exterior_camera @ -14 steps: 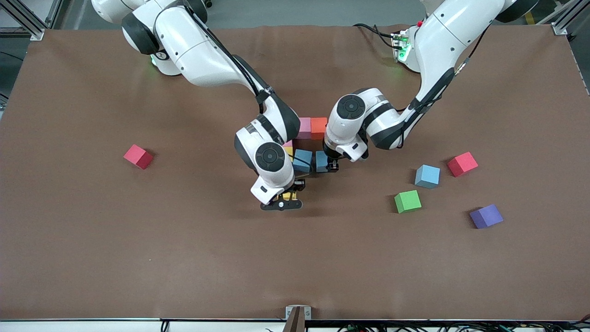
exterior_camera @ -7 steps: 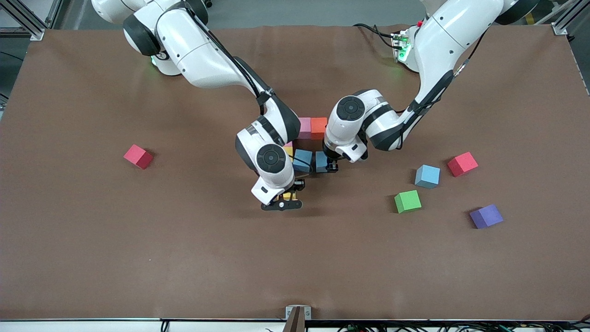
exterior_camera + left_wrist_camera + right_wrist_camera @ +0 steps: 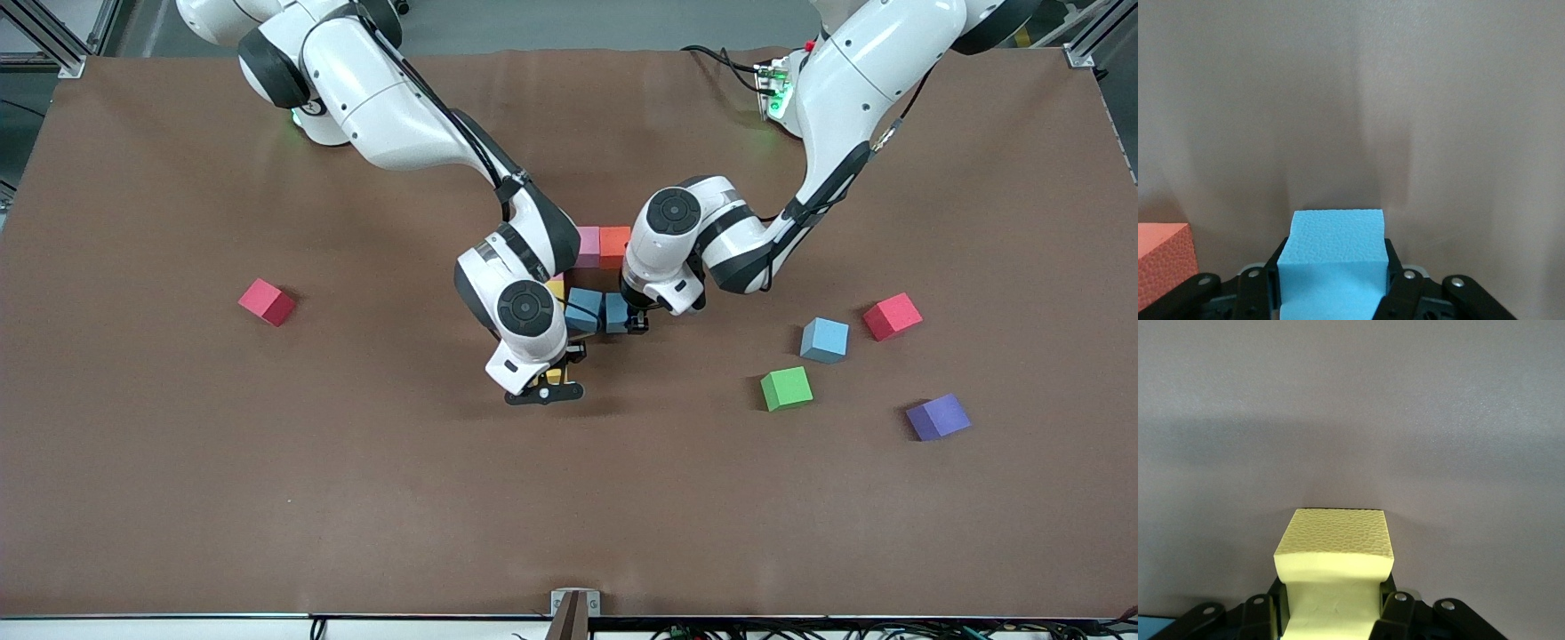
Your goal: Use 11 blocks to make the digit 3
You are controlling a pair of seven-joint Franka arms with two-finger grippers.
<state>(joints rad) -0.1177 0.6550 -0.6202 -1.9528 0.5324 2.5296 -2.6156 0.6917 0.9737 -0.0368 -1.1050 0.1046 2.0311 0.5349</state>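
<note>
The left hand, clamped on a light blue block, holds it beside the other blue block mid-bench. Only the right wrist view shows plainly the yellow block clamped in the right hand.

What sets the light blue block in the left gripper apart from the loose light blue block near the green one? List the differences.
1. The held light blue block is clamped in the left gripper; the loose light blue block lies free, nothing touching it.
2. The held one sits beside another blue cube in the cluster at the table's middle; the loose one lies apart, toward the left arm's end, near the green block.

Both look the same colour and size.
</note>
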